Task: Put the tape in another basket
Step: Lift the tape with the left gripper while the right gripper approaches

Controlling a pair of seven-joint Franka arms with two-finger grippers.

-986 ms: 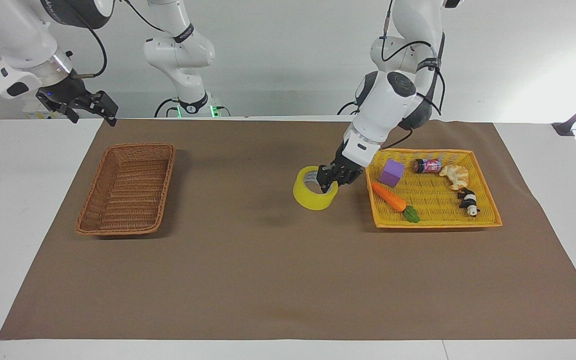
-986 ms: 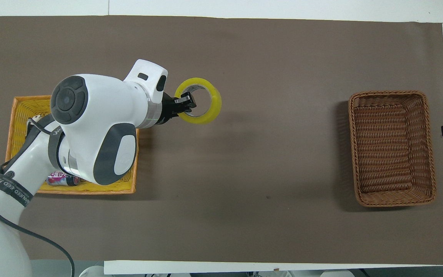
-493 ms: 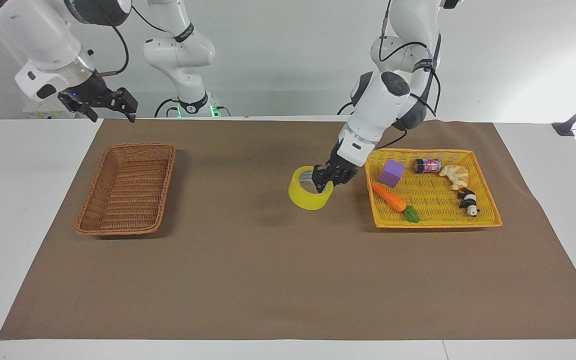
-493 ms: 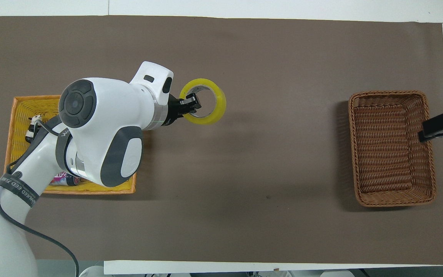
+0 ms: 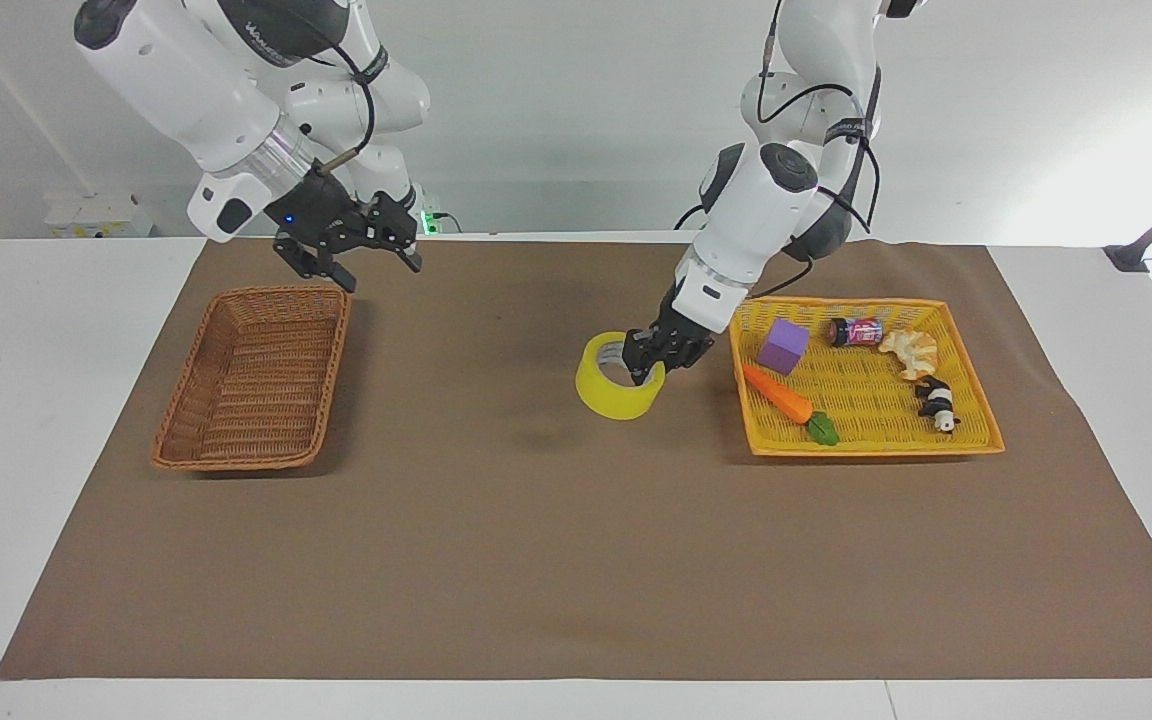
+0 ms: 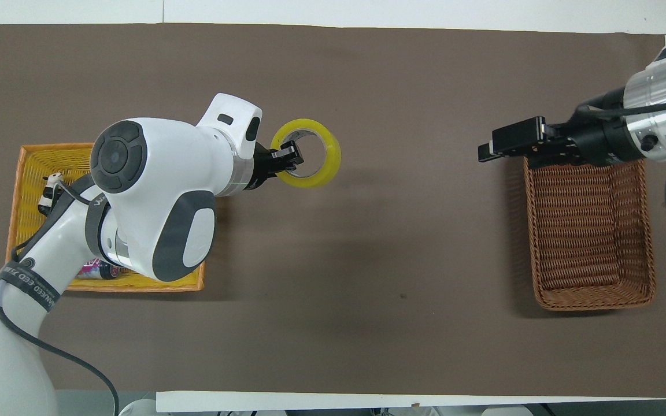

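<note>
Your left claw (image 5: 648,362) pinches the tape roll (image 5: 612,388) over the surface; right claw (image 5: 361,245), spread, hangs by the brown wicker basket (image 5: 254,378). Next: hand it across.

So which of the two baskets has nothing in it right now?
The dark-brown wicker basket at the right arm's end of the table. Only bare weave shows inside, whereas the yellow basket holds a purple block, carrot and other small items.

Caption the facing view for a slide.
Left gripper grips the tape beside the yellow basket; open right gripper hovers by the brown basket.
</note>
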